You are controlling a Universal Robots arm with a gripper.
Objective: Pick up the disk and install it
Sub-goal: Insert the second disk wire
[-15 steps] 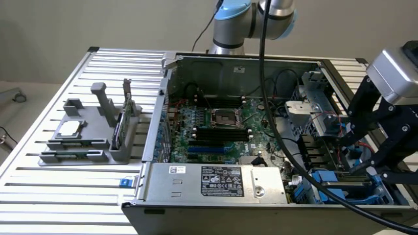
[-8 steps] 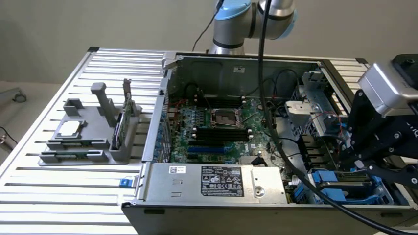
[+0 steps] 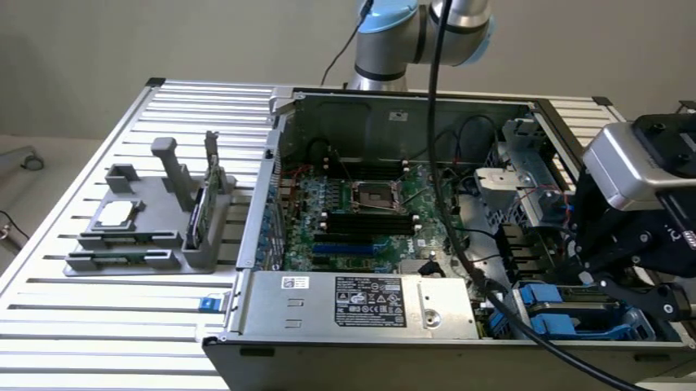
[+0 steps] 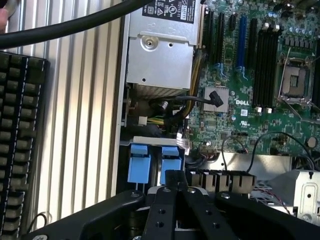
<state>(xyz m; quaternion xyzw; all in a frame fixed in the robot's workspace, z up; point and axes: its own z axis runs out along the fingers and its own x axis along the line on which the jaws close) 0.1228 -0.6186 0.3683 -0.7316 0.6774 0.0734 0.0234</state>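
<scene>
The claw [image 4: 176,181] was clenched, its black fingers [image 4: 161,210] drawn together at the blue carrier of the disk [image 4: 150,163], touching its upper edge; it was not gripping the carrier. The disk sat in the drive bay at the corner of the open computer case [image 3: 326,130] on the desk [image 3: 98,318], beside the power supply [image 3: 359,303].

Bright, even light; glare on the ribbed table [image 3: 130,326]; wrist view soft

Arm reaching in from the exterior view's right, wrist angled downward, claw [image 4: 176,176] black fingers pressed together
</scene>
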